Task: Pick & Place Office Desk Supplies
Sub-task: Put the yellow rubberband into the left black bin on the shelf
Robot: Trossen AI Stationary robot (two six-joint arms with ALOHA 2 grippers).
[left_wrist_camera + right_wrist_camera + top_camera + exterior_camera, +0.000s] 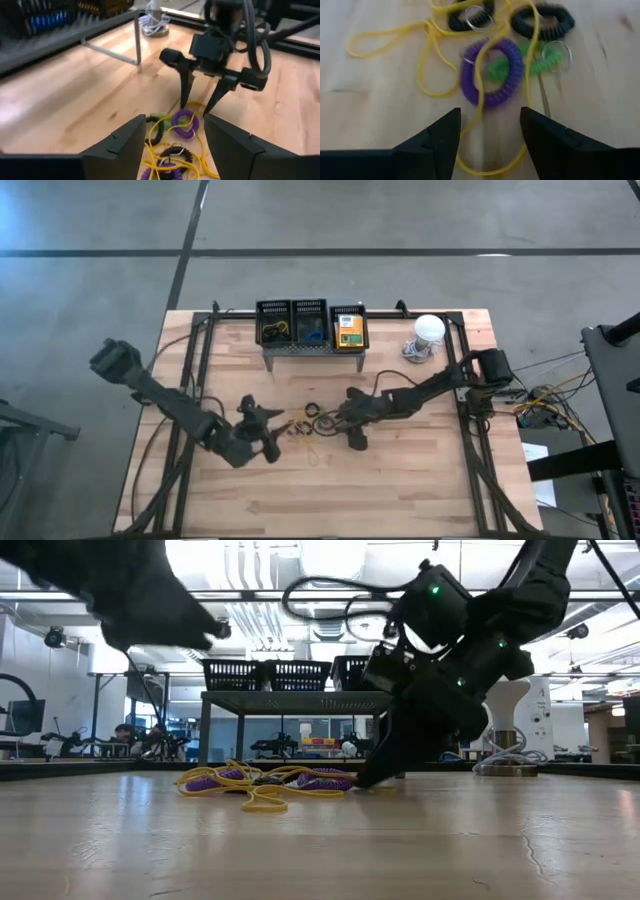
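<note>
While the left gripper [172,135] is hovering spread nearby, the right gripper [490,127] is hanging fingers-apart over a purple coil loop [492,72] lying tangled in thin yellow bands [427,55].

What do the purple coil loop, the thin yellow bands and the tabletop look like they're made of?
Purple coil loop: probably soft plastic, since it is wound in tight spiral ridges with a slight sheen.
Thin yellow bands: likely rubber; they lie limp in loose, uneven loops and look matte.
Tabletop: wood, a pale plank surface with visible grain and seams, smooth finish.
The open right gripper hovers over the pile.
</note>
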